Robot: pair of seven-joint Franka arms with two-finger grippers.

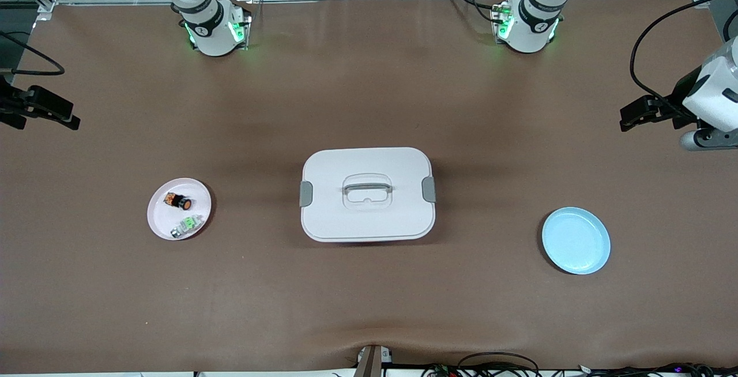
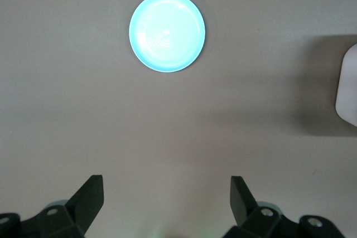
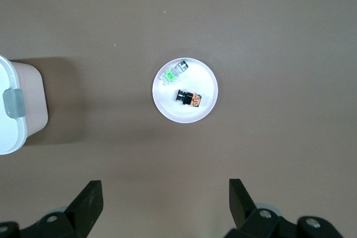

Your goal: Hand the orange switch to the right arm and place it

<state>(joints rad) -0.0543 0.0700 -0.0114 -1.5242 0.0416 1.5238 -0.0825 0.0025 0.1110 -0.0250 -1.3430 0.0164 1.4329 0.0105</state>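
While both grippers hang spread and empty, left gripper (image 2: 164,199) over bare table, right gripper (image 3: 164,199) likewise, the switch (image 1: 179,200) lies on the pink plate (image 1: 158,218) beside a green part (image 1: 188,225). Risk: fingers could nudge or pinch that neighbour, and the tiny switch could slip at handover.

Orange switch (image 1: 179,200): a small black cylinder with a round orange cap. It lies on its side on the pink plate (image 1: 161,221), toward the right arm's end of the desk.
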